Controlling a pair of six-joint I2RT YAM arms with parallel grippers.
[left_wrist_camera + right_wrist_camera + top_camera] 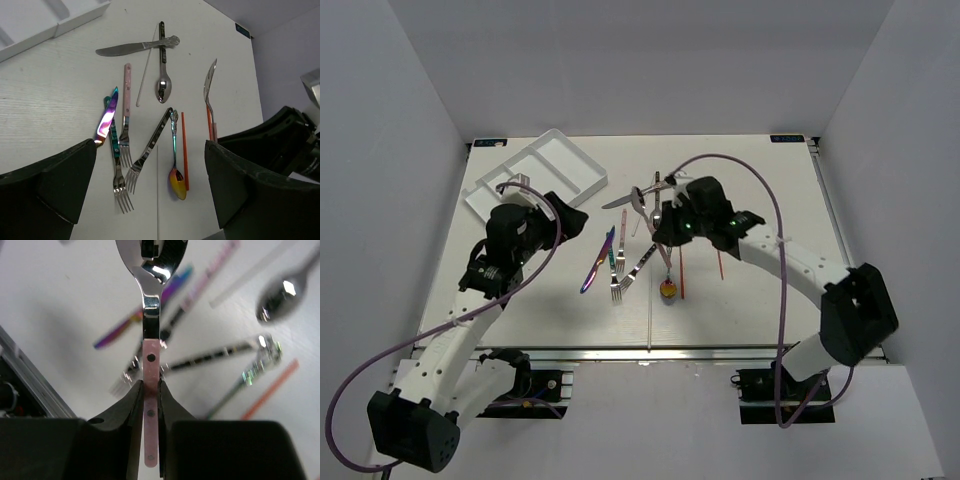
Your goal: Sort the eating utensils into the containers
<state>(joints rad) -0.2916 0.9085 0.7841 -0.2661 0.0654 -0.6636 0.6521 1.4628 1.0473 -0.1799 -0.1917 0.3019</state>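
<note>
Right gripper (151, 388) is clenched on the pink handle of a spoon (151, 300), bowl out, held off the table (770, 180) above the loose utensils (618, 268). Left gripper (564, 216) has its fingers spread, grasping nothing, between the tray (535, 172) and the pile. The tray sits far-left.

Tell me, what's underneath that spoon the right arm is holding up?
Below the pink-handled spoon pinched in the right fingers lie blurred utensils on the table: an iridescent knife, a red stick. Its handle hides whatever passes behind.
</note>
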